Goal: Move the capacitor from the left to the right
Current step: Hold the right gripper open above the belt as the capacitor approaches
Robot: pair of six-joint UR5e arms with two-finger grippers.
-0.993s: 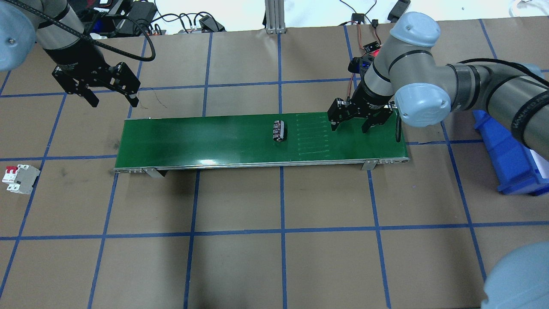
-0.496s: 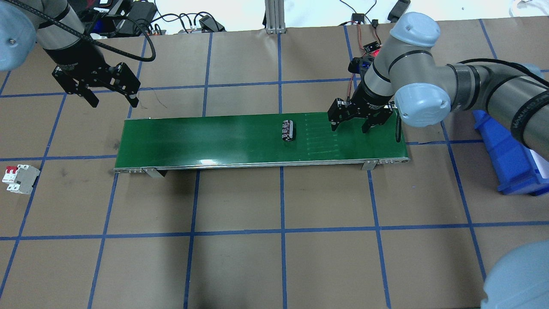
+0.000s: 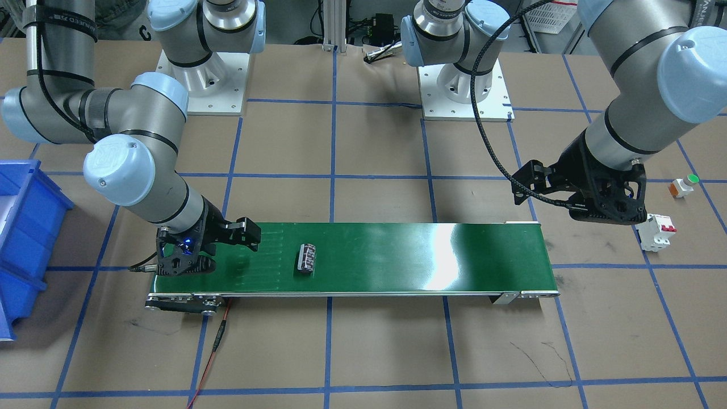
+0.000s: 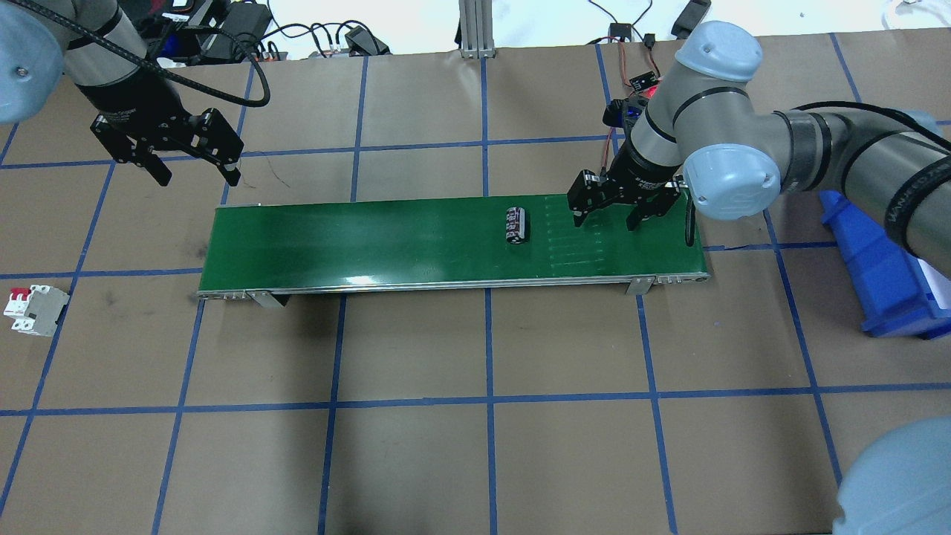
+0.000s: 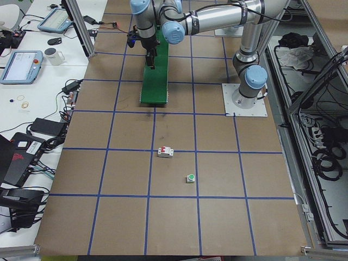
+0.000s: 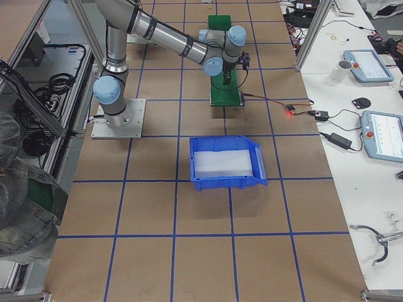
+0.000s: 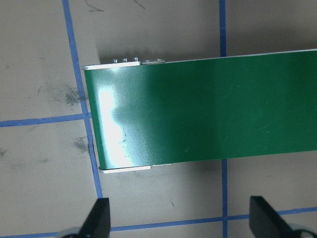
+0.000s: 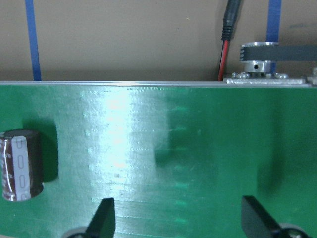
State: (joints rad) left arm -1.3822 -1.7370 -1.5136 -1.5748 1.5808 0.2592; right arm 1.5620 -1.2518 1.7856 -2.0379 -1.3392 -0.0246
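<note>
The capacitor [image 4: 516, 225], a small black cylinder with a grey stripe, lies on its side on the green conveyor belt [image 4: 356, 241], right of the belt's middle. It also shows in the front view [image 3: 306, 258] and at the left edge of the right wrist view [image 8: 20, 163]. My right gripper [image 4: 605, 221] is open and empty, low over the belt's right part, a short way right of the capacitor. My left gripper [image 4: 198, 177] is open and empty, high above the belt's left end; its fingertips [image 7: 99, 215] frame bare table.
A white breaker with red switches [image 4: 33, 310] lies on the table at the far left. An orange-white button with a green cap [image 3: 683, 186] sits near it. A blue bin [image 4: 884, 275] stands right of the belt. A red-black cable [image 8: 225, 44] runs to the belt's right end.
The capacitor has travelled right along the belt, closer to my right gripper. Both arms have stayed where they were.
</note>
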